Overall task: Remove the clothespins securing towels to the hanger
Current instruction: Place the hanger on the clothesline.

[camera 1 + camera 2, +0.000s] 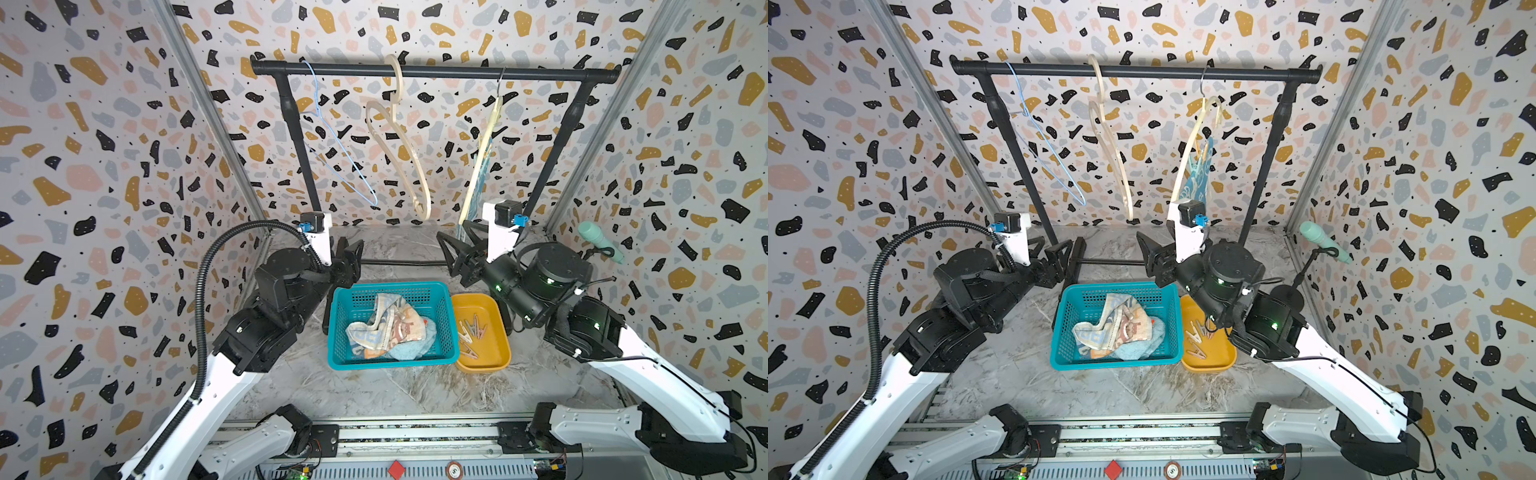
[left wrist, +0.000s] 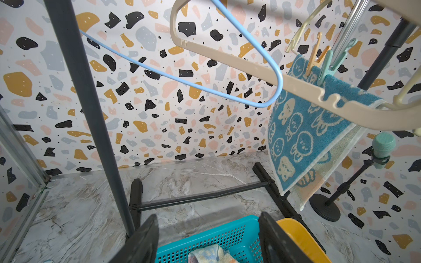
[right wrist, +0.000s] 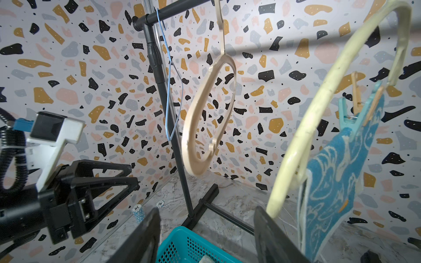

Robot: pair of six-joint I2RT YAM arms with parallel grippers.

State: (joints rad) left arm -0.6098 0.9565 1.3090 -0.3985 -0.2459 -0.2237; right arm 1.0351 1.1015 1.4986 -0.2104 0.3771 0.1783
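Teal rabbit-print terry towel (image 2: 305, 127) is the last one pegged, by a peach plastic clothespin (image 2: 314, 57) and a mint plastic clothespin (image 2: 328, 63), to the cream hanger (image 3: 304, 132) at the black rail's (image 1: 415, 71) right end; other towels (image 1: 386, 328) are basketed, left gripper (image 2: 208, 227) and right gripper (image 3: 206, 218) gaping empty.

Blue towel (image 1: 412, 350) — part. under striped towel (image 1: 384, 324)

marble-patterned tabletop (image 1: 374, 386) with teal basket (image 1: 390, 365), yellow tray (image 1: 494, 328) just beside it, black rack feet (image 2: 136, 193) and round stand base (image 2: 324, 208)
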